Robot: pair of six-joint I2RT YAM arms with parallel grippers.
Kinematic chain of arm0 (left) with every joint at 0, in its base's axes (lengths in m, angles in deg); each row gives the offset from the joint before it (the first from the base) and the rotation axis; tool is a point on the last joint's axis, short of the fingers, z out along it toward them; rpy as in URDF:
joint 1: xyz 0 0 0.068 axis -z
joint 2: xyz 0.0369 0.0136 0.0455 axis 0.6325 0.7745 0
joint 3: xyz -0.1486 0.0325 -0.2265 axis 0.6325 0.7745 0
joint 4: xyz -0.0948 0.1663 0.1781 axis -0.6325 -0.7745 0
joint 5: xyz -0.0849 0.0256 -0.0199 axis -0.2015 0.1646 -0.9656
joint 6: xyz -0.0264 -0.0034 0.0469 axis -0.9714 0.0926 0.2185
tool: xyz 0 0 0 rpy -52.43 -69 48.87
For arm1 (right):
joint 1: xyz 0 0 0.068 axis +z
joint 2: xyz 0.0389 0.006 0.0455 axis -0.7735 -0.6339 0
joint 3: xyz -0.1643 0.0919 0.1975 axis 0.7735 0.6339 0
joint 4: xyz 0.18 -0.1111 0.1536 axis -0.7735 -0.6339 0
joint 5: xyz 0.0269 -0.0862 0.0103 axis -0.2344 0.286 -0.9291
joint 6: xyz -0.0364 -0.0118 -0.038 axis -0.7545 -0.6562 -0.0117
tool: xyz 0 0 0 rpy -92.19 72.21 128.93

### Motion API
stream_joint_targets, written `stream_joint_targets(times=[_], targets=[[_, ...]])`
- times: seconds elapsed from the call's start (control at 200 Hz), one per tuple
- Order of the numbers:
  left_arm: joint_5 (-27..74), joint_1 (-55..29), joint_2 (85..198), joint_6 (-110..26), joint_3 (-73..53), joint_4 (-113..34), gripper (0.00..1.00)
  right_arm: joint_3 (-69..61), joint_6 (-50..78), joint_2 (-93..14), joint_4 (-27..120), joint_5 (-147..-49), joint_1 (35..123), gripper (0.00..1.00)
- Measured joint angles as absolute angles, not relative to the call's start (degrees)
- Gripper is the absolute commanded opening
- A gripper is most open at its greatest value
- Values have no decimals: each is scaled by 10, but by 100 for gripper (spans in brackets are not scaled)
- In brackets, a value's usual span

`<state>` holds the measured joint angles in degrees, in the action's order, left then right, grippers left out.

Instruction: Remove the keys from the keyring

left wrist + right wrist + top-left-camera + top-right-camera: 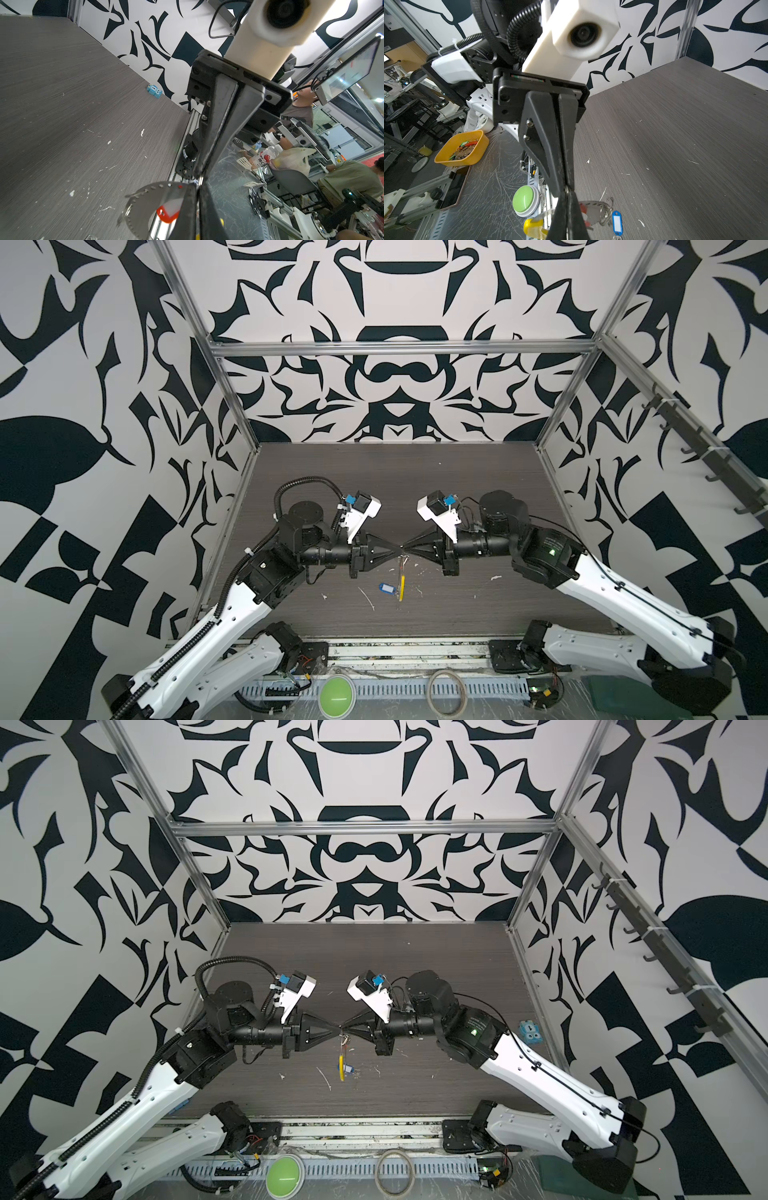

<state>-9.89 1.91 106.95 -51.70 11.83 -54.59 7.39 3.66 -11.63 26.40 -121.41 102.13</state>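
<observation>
In both top views my left gripper (397,550) and right gripper (408,550) meet tip to tip above the middle of the table. Both are shut on the top of the keyring (401,572), a thin grey loop hanging edge-on beneath them. Its yellow sleeve (401,587) (533,227) is at the bottom. A bunch with a blue tag (386,588) (617,222) and silver rings (606,209) lies on the table below, and one with a red tag (168,212) hangs on the keyring beside a curved silver piece with holes (145,205). In the wrist views each gripper (198,186) (566,192) has its jaws pressed together.
White scraps litter the dark table (478,614). A small blue toy block (530,1031) sits by the right wall. Off the front edge are a green button (336,695), a beige hoop (446,691) and a yellow bin (463,148) of small parts.
</observation>
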Motion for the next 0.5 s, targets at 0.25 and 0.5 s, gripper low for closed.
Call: stream_joint_targets(times=[0.25, 0.5], targets=[[-85, 19, 1060, -516, 120, -534, 0, 74, 53, -116, 279, -1207, 1021, 25], [-20, 19, 979, -525, 189, -449, 0, 127, 66, -60, 366, -1160, 1021, 41]])
